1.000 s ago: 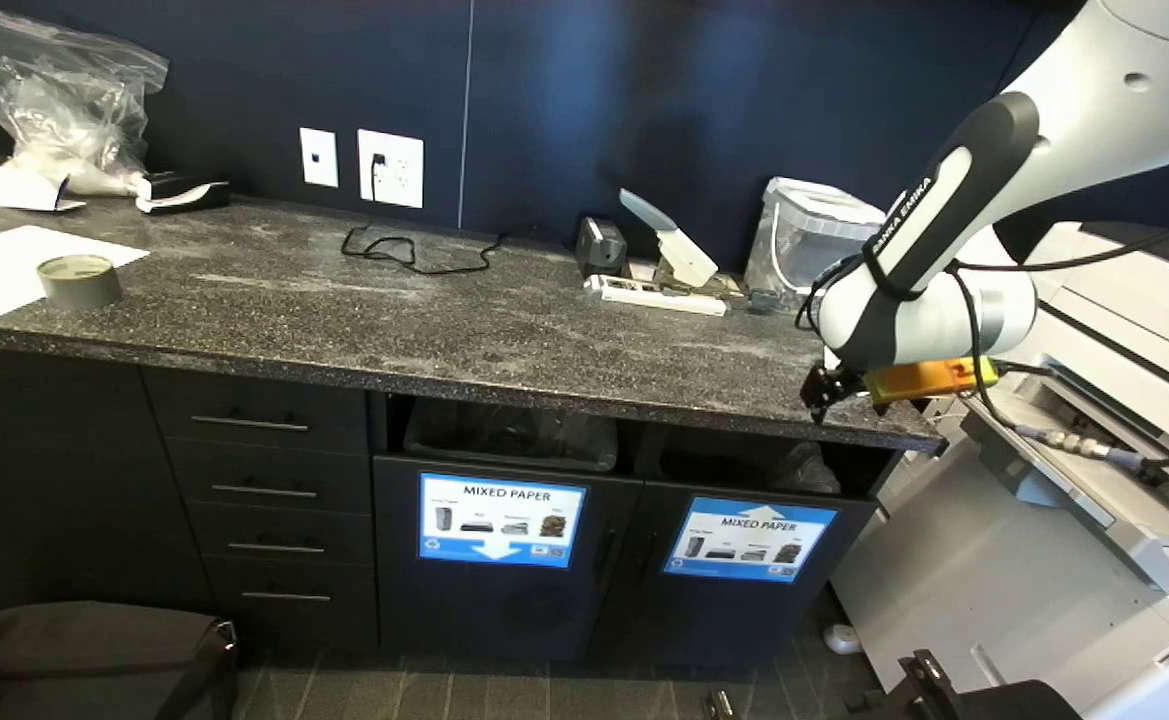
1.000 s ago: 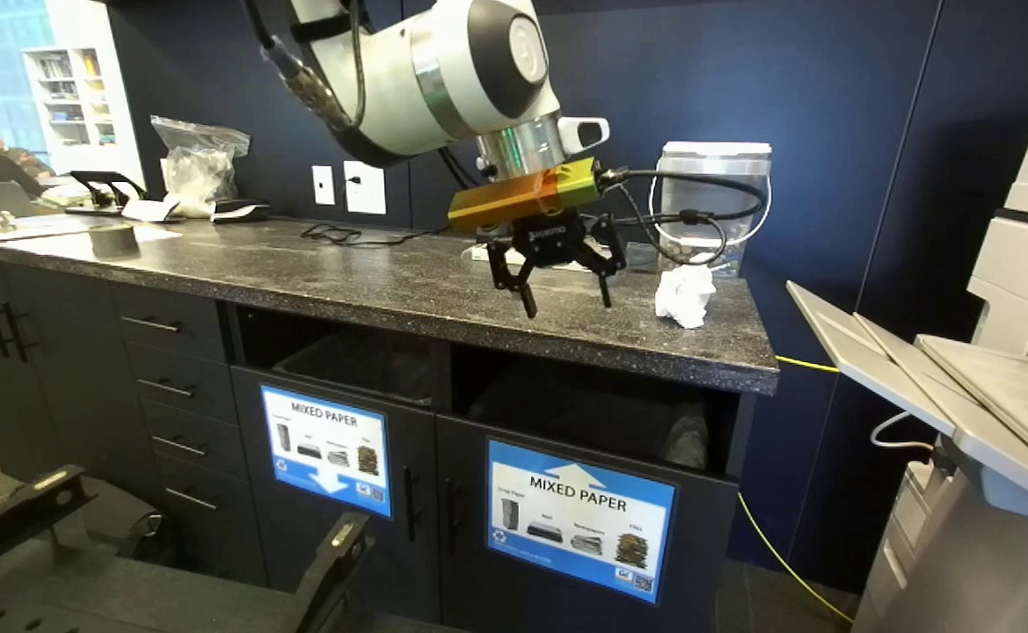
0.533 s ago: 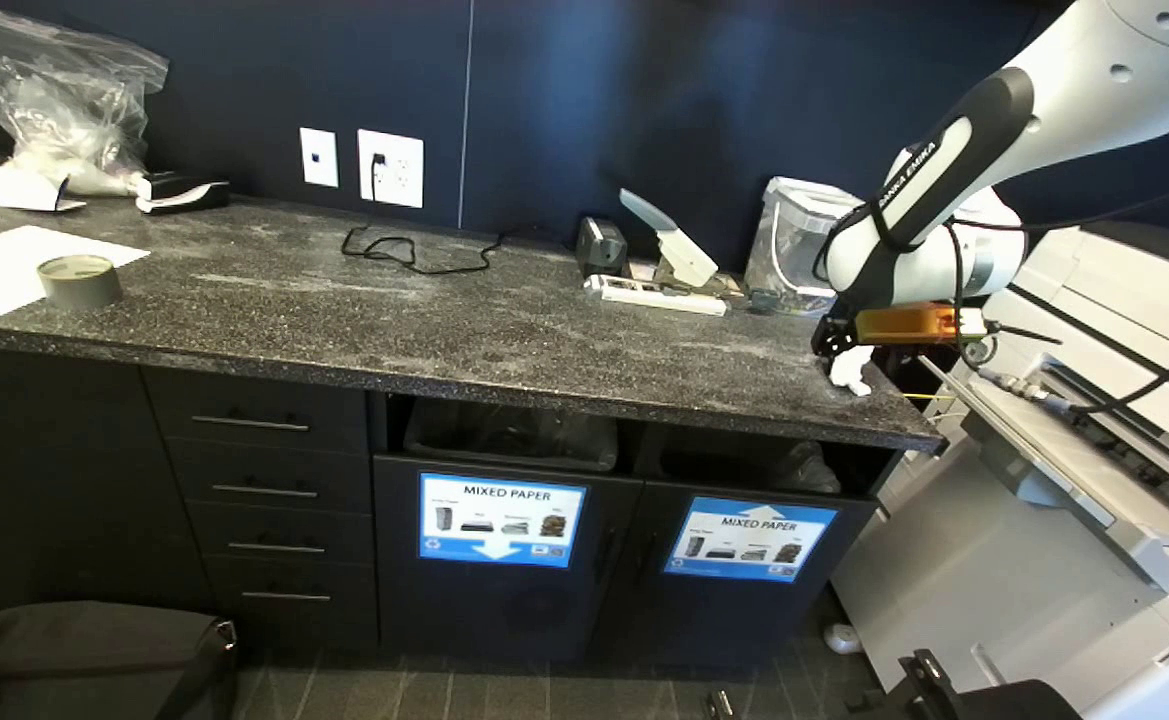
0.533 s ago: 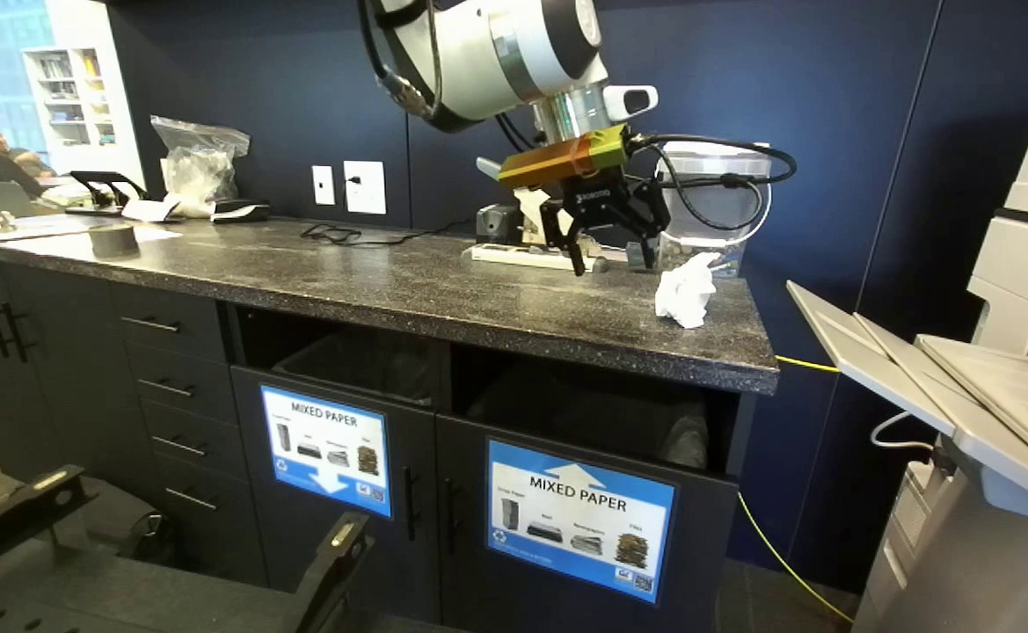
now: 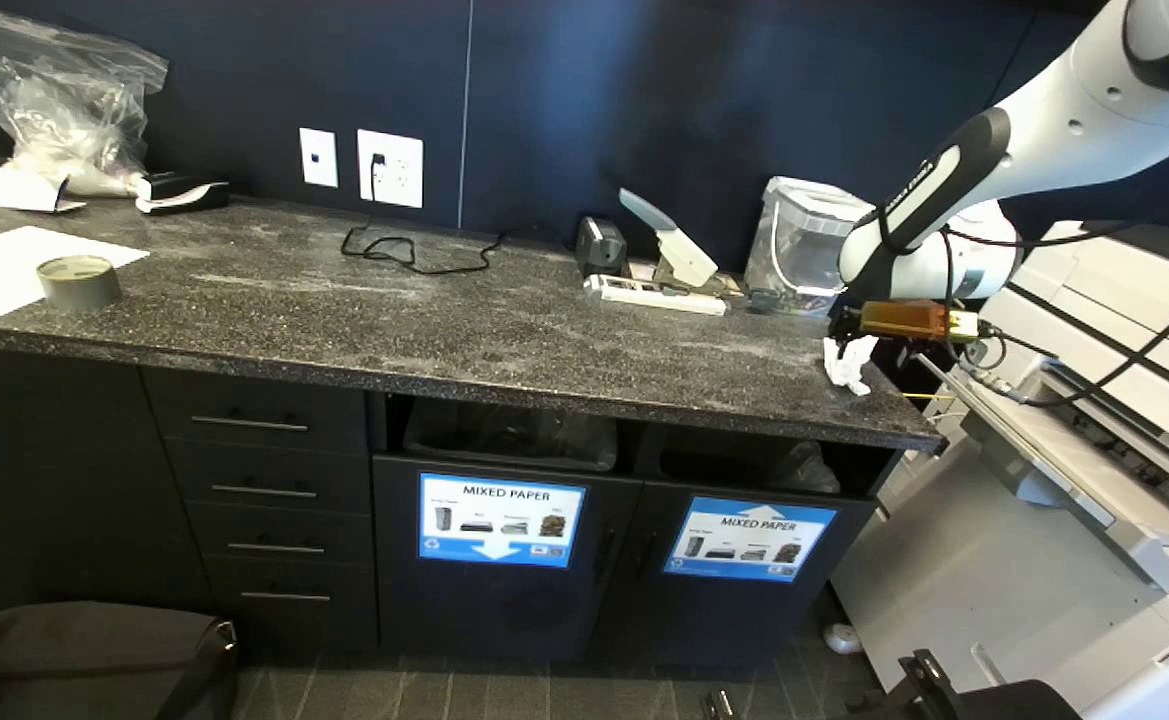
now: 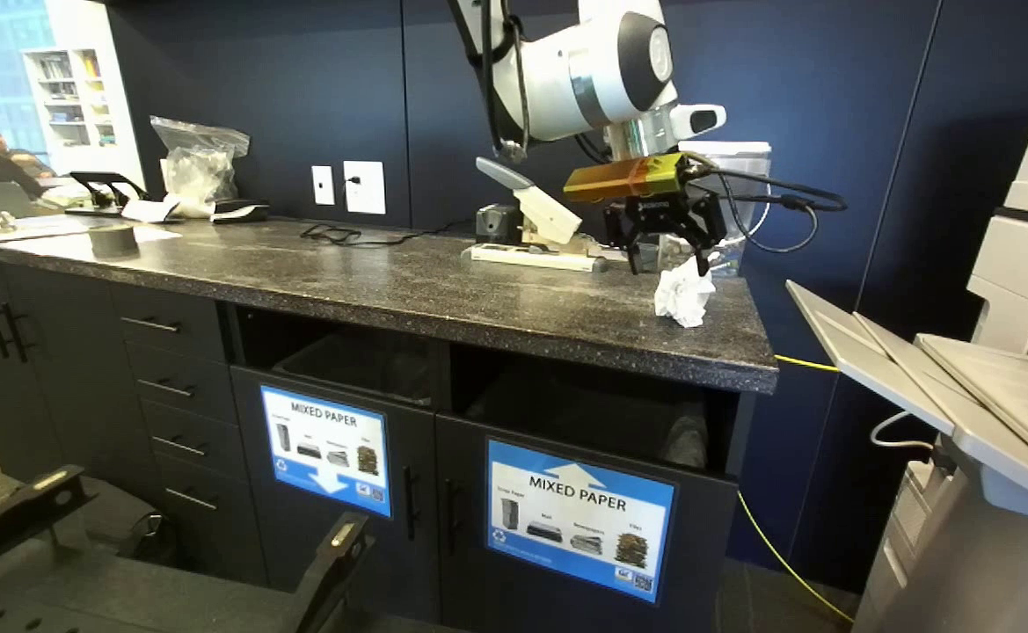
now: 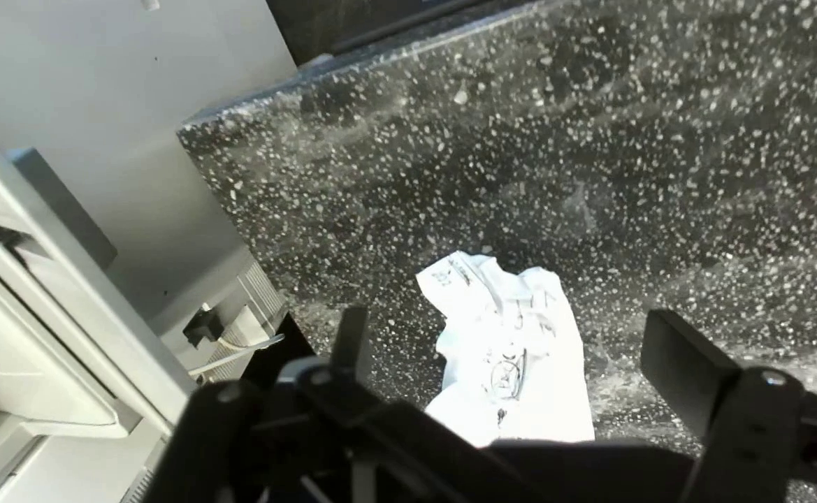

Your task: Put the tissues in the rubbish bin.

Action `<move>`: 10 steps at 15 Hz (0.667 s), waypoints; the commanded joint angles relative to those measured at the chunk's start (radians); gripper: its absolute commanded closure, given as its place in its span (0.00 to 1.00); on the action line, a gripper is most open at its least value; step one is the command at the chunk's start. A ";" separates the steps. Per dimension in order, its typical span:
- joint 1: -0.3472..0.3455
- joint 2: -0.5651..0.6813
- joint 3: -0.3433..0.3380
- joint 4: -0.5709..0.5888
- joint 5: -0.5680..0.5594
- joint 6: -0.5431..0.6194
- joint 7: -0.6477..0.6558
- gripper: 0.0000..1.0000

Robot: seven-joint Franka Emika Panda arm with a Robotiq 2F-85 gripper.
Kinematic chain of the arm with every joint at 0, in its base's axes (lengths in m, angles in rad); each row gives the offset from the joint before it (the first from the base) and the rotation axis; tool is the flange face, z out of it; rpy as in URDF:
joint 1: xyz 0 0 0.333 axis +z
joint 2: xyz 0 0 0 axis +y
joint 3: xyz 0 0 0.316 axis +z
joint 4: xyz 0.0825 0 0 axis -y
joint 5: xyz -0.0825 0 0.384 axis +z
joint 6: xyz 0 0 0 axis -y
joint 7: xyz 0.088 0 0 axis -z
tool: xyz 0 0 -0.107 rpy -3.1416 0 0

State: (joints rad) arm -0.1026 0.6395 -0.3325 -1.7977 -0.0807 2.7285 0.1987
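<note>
One tissue, a crumpled white paper wad with faint dark marks, sits on the counter near its end, in both exterior views [image 5: 847,368] [image 6: 682,297] and the wrist view [image 7: 520,363]. Other tissues are not in view. My gripper [image 6: 669,264] is open and points down just above the tissue. In the wrist view the tissue lies between the spread fingers [image 7: 509,342], with space on both sides; its lower part is hidden by the gripper. The rubbish bin is the dark cabinet below the counter, with open slots above panels with blue and white labels [image 6: 579,523] [image 5: 750,540].
A translucent bucket [image 5: 806,240] and a stapler [image 6: 535,211] stand behind on the counter [image 5: 444,330]. A grey-white printer [image 6: 962,413] stands beyond the counter's end. A tape roll [image 5: 79,282], paper sheets and a clear plastic bag [image 5: 74,110] lie at the far end.
My open gripper has moved back from the counter's front edge and toward the counter's end, over the tissue. The tissue stays in place.
</note>
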 commanded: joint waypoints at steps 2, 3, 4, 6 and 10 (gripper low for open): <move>-0.111 0.100 0.118 0.177 0.100 -0.038 -0.034 0.00; -0.116 0.120 0.122 0.204 0.104 -0.039 -0.030 0.00; -0.113 0.141 0.114 0.231 0.095 -0.038 -0.023 0.00; -0.116 0.174 0.110 0.276 0.089 -0.036 -0.020 0.00; -0.128 0.243 0.110 0.356 0.089 -0.043 -0.019 0.00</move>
State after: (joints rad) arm -0.2125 0.8158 -0.2294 -1.5446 -0.0090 2.7120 0.1901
